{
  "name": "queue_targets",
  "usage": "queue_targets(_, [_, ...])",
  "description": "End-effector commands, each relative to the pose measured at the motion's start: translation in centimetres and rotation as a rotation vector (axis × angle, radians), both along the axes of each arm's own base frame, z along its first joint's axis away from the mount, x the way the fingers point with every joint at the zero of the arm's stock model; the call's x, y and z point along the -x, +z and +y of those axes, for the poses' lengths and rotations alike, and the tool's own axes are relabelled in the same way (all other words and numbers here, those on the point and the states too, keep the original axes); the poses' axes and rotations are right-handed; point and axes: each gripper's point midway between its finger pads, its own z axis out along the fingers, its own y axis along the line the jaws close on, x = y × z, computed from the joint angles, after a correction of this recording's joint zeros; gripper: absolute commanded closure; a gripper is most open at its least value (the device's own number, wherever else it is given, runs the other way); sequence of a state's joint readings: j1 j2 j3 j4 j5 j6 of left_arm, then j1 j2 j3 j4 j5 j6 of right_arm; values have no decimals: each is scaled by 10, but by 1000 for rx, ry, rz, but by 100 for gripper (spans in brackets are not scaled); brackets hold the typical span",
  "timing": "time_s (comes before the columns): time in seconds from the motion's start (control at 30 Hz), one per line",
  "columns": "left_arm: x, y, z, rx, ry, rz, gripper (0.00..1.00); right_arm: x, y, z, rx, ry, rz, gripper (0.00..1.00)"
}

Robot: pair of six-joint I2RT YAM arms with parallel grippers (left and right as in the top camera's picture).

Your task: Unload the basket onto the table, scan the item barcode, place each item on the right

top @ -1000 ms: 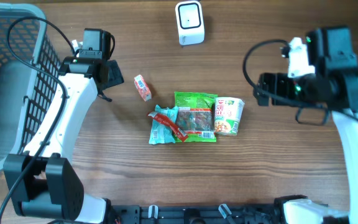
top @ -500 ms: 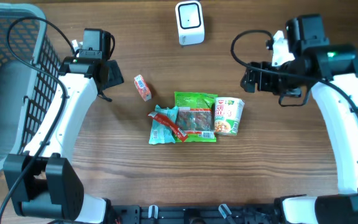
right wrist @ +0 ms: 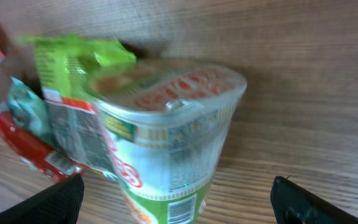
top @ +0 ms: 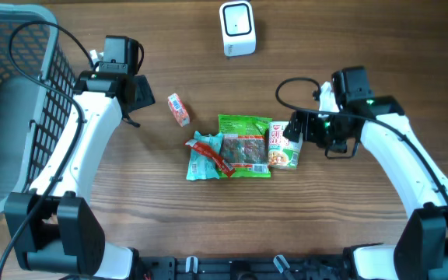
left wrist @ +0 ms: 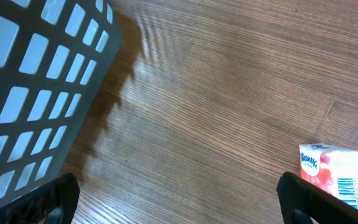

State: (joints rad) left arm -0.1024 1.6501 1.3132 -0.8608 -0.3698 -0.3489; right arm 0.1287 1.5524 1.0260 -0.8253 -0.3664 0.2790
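The right tool (top: 296, 131) hangs wide open and empty just over the cup (top: 285, 146), which lies on its side on the table (top: 348, 218) straight ahead of the jaws, its far flank touching a green packet (top: 244, 146). Closing here could pinch the packet's edge too, or make the round cup roll out sideways; a hard squeeze might dent its thin wall. A grip across the barcode (right wrist: 182, 211) near the cup's base would hide it from the scanner (top: 237, 28), well beyond the tool. The left tool (top: 134, 92), equally wide, holds nothing.
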Motion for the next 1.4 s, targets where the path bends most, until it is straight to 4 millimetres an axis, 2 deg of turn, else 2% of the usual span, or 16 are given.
queue_targets(0.0, [0,3,3,-16,-2,-3,0,5,-11,15,-106,12,1,4])
queue_targets(0.1, [0,2,3,-16,-3,-2,0,5,-13,28,-194,38,-28,3])
queue_targets(0.3, [0,2,3,-16,-3,-3,0,20,19,67,-477,218,-66,8])
queue_targets(0.4, [0,2,3,-16,-3,-3,0,18,14,62,-429,216,-75,8])
queue_targets(0.5, [0,2,3,-16,-3,-3,0,8,-8,37,-236,161,-84,6])
queue_targets(0.6, [0,2,3,-16,-3,-2,0,1,-13,29,-174,151,-110,2])
queue_targets(0.77, [0,2,3,-16,-3,-3,0,-15,-10,26,-151,146,-182,1])
queue_targets(0.83, [0,2,3,-16,-3,-3,0,-16,-13,24,-137,142,-186,1])
queue_targets(1.03, [0,3,3,-16,-2,-3,0,-10,-31,34,-172,166,-219,0])
queue_targets(1.23, [0,2,3,-16,-3,-3,0,-21,-39,38,-185,166,-323,1])
queue_targets(1.37, [0,2,3,-16,-3,-3,0,-28,-47,42,-198,137,-317,1])
